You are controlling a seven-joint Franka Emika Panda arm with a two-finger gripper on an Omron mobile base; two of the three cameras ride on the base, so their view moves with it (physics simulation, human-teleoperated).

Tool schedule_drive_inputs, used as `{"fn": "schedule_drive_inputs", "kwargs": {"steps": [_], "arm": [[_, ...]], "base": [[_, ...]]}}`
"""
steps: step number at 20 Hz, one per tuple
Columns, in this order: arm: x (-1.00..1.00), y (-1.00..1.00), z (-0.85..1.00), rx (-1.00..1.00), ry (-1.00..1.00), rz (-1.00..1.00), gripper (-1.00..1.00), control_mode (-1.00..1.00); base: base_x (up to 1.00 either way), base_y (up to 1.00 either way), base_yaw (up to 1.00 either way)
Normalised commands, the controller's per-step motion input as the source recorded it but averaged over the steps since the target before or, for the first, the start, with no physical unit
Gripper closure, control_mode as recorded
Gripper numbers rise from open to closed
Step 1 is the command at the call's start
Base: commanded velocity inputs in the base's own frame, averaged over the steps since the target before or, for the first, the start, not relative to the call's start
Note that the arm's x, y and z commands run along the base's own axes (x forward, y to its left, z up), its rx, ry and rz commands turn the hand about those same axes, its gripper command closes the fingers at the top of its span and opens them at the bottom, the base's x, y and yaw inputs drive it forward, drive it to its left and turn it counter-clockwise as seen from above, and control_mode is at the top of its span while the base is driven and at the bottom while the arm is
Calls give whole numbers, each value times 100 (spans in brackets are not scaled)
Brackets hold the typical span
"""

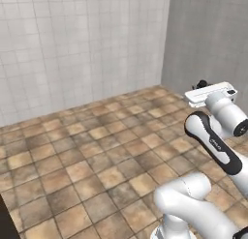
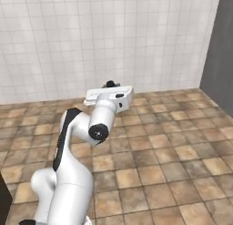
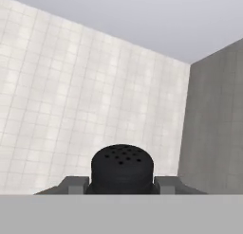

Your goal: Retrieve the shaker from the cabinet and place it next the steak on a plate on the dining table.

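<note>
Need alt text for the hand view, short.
A black shaker, its domed top dotted with holes, sits gripped between the two grey fingers of the hand at the bottom of the frame. Behind it, a white tiled wall meets a plain grey wall under a pale ceiling.

The shaker (image 3: 122,169) is seen from its perforated top down to the grey band, where its lower body is cut off; the 2 fingers (image 3: 76,184) beside it are cut off there too. In both base views, all but a dark nub of it (image 2: 110,84) is hidden behind the white hand.
</note>
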Motion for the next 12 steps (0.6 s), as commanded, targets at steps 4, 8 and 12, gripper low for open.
{"fn": "schedule_drive_inputs", "kwargs": {"steps": [4, 8, 12], "arm": [[0, 0, 0, 0, 0, 0, 100, 100], [0, 0, 0, 0, 0, 0, 100, 100], [0, 0, 0, 0, 0, 0, 100, 100]], "base": [[100, 0, 49], [100, 0, 53], [100, 0, 51]]}}
